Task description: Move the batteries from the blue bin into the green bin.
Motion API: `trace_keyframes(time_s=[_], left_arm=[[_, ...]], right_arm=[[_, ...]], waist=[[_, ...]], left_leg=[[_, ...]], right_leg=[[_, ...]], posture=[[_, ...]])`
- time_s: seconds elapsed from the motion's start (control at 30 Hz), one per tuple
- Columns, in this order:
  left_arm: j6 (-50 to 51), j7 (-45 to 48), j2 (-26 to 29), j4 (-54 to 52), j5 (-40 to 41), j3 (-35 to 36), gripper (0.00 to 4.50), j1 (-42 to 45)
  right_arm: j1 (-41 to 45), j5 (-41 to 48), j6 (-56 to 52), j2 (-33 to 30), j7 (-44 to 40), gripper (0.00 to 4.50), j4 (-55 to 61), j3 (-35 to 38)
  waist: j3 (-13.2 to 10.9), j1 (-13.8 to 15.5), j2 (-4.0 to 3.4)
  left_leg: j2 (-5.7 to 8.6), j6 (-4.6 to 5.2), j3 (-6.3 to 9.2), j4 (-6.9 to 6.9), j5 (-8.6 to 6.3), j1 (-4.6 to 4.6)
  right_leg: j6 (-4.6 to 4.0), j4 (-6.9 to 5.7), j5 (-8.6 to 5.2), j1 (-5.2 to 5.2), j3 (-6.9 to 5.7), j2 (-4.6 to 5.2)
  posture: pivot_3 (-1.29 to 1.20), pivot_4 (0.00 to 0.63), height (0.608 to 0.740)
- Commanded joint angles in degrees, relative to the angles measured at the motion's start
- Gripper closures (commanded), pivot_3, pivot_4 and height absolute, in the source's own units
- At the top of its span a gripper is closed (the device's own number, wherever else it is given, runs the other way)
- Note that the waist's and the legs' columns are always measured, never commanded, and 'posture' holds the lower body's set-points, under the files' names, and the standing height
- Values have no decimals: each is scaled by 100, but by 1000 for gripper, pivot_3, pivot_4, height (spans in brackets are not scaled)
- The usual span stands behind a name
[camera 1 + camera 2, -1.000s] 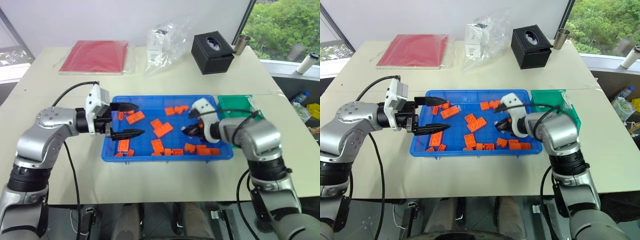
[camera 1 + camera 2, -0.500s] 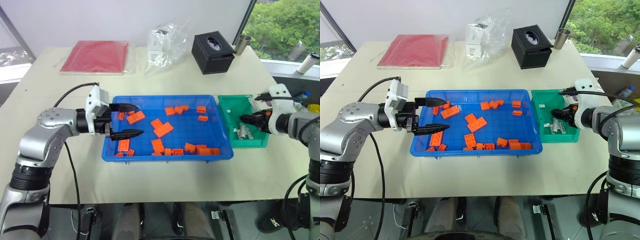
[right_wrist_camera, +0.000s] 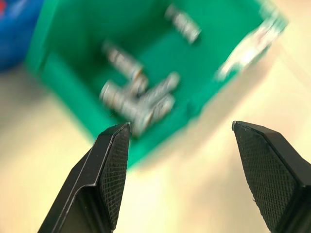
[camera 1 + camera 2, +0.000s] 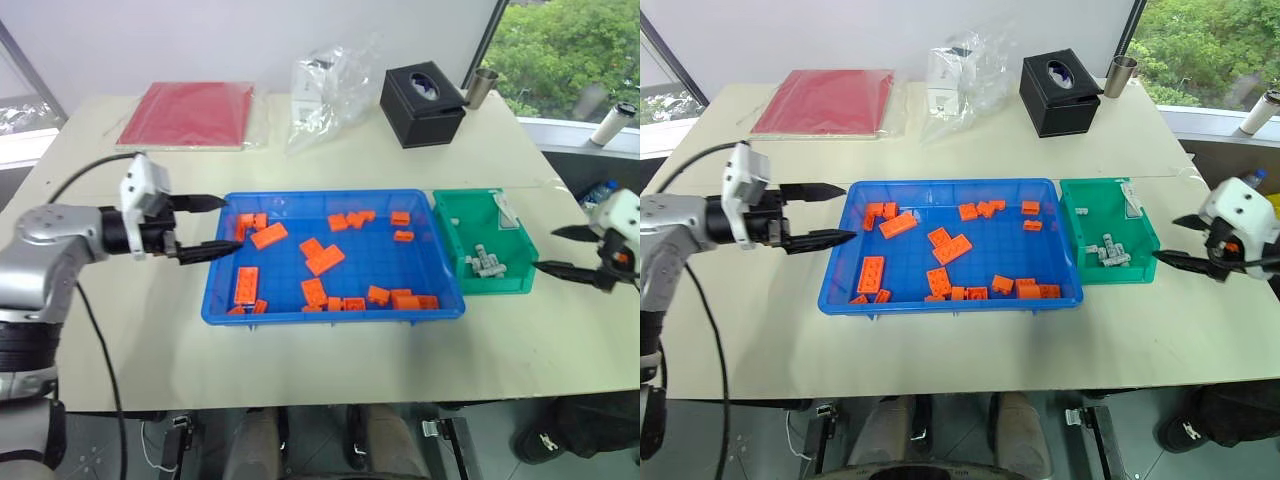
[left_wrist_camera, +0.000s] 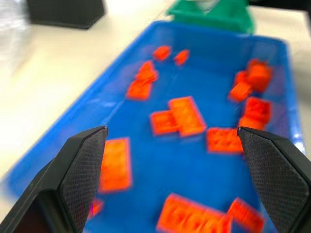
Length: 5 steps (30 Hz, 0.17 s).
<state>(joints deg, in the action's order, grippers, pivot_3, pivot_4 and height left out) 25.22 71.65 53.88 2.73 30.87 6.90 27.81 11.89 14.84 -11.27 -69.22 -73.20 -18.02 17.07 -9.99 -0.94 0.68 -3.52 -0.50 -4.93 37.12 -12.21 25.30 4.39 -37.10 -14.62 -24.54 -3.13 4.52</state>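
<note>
Nearest the robot, at about three o'clock on the table, the right gripper hangs just outside the green bin, its jaws spread wide and holding nothing. At nine o'clock the left gripper points at the short wall of the blue bin, jaws likewise apart and empty.

In the blue bin I can make out orange bricks scattered over the floor and no silvery cylinder among them (small ones could hide against a brick, so I would not swear to it).

The batteries lie in the green bin, a loose cluster on its floor toward the near wall, with one more apart toward the far wall. The right wrist view shows them as short grey-and-white cylinders, some crossing one another.

They look rigid, smooth and round, dense for their bulk, so likely to roll or squirt out of a pinch. The safest hold would be across the barrel at mid-length, fingers square to the axis.

Farther back at twelve o'clock stand a black tissue box, a clear plastic bag and a red folder.
</note>
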Motion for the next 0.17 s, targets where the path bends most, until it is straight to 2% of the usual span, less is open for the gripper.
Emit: trace_keyframes(time_s=[0.03, 0.17], left_arm=[[-245, 245, 315, 275, -91, 372, 0, -56], [-448, 308, 444, 392, -184, 481, 0, -188]], right_arm=[[180, 129, 270, -264, -545, 1077, -351, 77], [296, 210, 177, -103, -616, 1077, -286, 14]], waist=[[-1, 0, -2], [-1, 8, -2]], left_leg=[[-1, 0, 0, 0, 0, 0], [-3, -1, -2, 1, 0, 0]], right_leg=[[0, 0, 0, 0, 0, 0], [-3, 0, -1, -1, 0, 3]], posture=[[0, 150, 736], [0, 150, 736]])
